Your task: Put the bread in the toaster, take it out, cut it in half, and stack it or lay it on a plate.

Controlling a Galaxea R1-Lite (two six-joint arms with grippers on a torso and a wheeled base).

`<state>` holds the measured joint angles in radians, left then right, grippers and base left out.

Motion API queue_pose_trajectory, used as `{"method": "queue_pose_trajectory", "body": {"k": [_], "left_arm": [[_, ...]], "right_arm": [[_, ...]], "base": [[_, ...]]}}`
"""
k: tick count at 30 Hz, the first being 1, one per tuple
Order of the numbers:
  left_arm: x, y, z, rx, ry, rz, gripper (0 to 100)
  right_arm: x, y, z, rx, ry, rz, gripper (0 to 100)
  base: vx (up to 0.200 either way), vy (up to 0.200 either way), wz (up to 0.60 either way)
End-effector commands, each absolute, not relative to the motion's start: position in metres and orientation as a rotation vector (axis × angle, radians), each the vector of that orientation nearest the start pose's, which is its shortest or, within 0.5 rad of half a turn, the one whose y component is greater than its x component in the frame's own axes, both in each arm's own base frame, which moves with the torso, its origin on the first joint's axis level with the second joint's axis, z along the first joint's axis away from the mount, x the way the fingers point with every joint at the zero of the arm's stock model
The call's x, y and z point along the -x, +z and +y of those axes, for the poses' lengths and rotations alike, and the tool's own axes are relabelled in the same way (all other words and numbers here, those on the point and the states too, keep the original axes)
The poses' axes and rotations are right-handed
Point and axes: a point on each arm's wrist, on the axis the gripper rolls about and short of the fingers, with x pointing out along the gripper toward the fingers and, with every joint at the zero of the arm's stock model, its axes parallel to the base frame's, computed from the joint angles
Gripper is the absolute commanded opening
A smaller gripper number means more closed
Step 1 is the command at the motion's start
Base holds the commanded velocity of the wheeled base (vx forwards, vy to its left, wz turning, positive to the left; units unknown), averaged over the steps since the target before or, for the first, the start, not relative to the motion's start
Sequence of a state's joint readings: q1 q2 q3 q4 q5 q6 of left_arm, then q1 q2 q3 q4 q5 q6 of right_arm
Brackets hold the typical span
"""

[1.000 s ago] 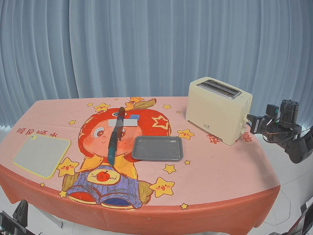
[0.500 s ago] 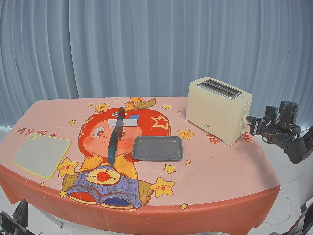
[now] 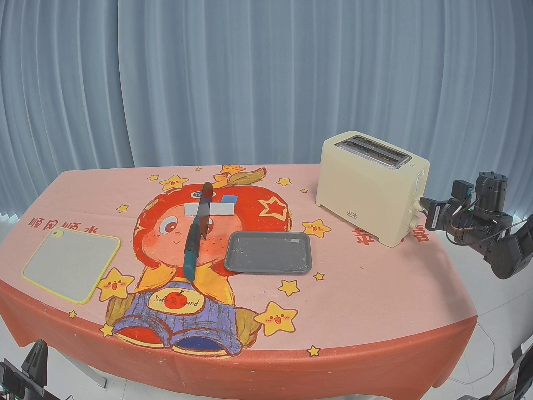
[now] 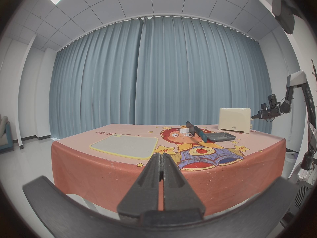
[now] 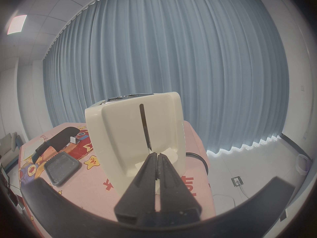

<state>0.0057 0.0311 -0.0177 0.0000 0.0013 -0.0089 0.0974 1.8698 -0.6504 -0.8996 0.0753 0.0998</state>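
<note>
Holding the right claw (image 5: 155,154), pinched shut and empty, at the toaster (image 3: 371,187) lever (image 5: 166,152), likely as a narrow pusher. Holding the left claw (image 4: 161,156), likewise shut on nothing, off the worktop (image 3: 377,290), out of the way.

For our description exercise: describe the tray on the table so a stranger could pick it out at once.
On the pink cartoon tablecloth, look near the middle, between the blue-handled knife and the cream plastic toaster. There lies a dark grey rectangular tray. Unlike the pale, yellow-edged cutting board at the robot's left, it is dark with a raised rim.
</note>
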Motion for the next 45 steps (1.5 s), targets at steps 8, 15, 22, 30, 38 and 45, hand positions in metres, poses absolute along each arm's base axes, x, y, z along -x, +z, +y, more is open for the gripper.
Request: {"method": "queue_pose_trajectory", "body": {"k": [8, 15, 22, 30, 38, 45], "left_arm": [[0.020, 0.076, 0.000, 0.009, 0.008, 0.032, 0], [0.020, 0.076, 0.000, 0.009, 0.008, 0.032, 0], [0.020, 0.076, 0.000, 0.009, 0.008, 0.032, 0], [0.020, 0.076, 0.000, 0.009, 0.008, 0.032, 0], [0.020, 0.076, 0.000, 0.009, 0.008, 0.032, 0], [0.020, 0.076, 0.000, 0.009, 0.008, 0.032, 0]], "right_arm": [[-0.308, 0.139, 0.036, -0.099, 0.172, 0.251, 0], [-0.300, 0.151, 0.040, -0.099, 0.185, 0.214, 0], [-0.298, 0.151, 0.045, -0.097, 0.198, 0.215, 0], [-0.291, 0.168, 0.051, -0.092, 0.164, 0.145, 0], [-0.286, 0.170, 0.055, -0.086, 0.182, 0.142, 0], [-0.283, 0.173, 0.056, -0.088, 0.182, 0.139, 0]], "base": [[0.000, 0.000, 0.00], [0.000, 0.000, 0.00], [0.000, 0.000, 0.00], [0.000, 0.000, 0.00], [0.000, 0.000, 0.00], [0.000, 0.000, 0.00]]}}
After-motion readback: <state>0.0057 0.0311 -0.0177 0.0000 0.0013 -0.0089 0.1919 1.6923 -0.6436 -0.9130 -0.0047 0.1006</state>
